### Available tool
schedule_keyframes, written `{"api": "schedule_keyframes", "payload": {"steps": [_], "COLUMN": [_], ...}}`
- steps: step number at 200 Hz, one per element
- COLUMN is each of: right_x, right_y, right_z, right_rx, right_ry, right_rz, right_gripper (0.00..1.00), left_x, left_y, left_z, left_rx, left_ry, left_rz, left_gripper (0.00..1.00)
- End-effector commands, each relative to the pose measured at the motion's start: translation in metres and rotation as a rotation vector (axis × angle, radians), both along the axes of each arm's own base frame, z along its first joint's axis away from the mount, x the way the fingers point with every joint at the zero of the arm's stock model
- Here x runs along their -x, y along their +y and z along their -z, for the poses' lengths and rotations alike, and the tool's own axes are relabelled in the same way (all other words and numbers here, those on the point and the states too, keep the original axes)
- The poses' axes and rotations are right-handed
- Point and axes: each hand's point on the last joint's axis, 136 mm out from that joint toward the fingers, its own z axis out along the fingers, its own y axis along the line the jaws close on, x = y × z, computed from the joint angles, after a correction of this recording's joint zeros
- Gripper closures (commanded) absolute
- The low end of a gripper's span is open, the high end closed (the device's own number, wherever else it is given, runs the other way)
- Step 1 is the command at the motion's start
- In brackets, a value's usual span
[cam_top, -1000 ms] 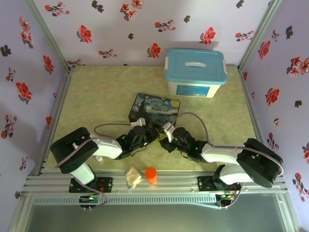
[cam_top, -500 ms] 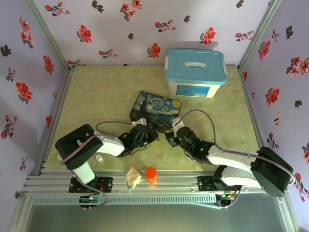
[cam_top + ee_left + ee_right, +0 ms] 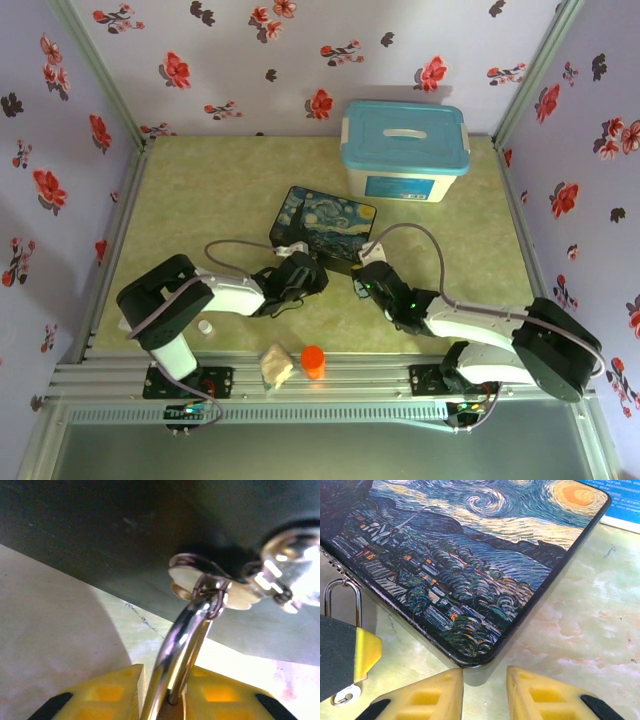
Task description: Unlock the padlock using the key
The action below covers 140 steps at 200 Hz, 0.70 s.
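Note:
The padlock's silver shackle [image 3: 175,635] runs up from between my left gripper's [image 3: 162,672] yellow fingers and hooks through the clasp [image 3: 200,577] of the painted tin [image 3: 325,222]. A bit of the brass body shows low between those fingers, which are opening. In the right wrist view the shackle [image 3: 342,600] stands above the left gripper's finger [image 3: 366,650]. A small silvery piece with a hole [image 3: 342,696] pokes out below it; I cannot tell whether it is the key. My right gripper [image 3: 485,675] is open and holds nothing, just off the tin's [image 3: 470,555] near corner.
A blue-lidded plastic box [image 3: 405,150] stands behind the tin. At the table's near edge sit an orange cylinder [image 3: 313,360], a crumpled beige lump [image 3: 275,365] and a small white cap [image 3: 204,326]. Both grippers [image 3: 318,268] [image 3: 358,270] crowd the tin's front edge.
The right gripper has shifted up and right toward the tin's front edge. The right gripper has drawn away from the left one to the tin's corner.

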Motion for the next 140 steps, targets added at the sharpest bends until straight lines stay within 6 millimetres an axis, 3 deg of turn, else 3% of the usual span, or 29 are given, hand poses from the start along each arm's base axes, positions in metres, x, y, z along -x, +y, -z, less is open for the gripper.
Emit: {"api": "schedule_keyframes", "payload": {"steps": [1, 40, 83, 140], "right_x": [-0.010, -0.009, -0.012, -0.011], "right_y": [-0.002, -0.004, -0.009, -0.010], "right_z": [-0.008, 0.001, -0.004, -0.003], "right_rx": [-0.005, 0.006, -0.002, -0.004], "right_ry": [-0.021, -0.003, -0.025, -0.022], "right_rz": [0.053, 0.060, 0.092, 0.099], "right_gripper": [0.73, 0.73, 0.74, 0.74], "left_x": [0.018, 0.022, 0.019, 0.015], "left_y": [0.036, 0.046, 0.054, 0.061], "left_z": [0.046, 0.038, 0.013, 0.017], "left_rx": [-0.243, -0.356, -0.544, -0.724], "left_ry": [0.087, 0.057, -0.035, -0.055], "left_rz": [0.008, 0.016, 0.041, 0.063], "left_gripper": [0.74, 0.77, 0.80, 0.82]}}
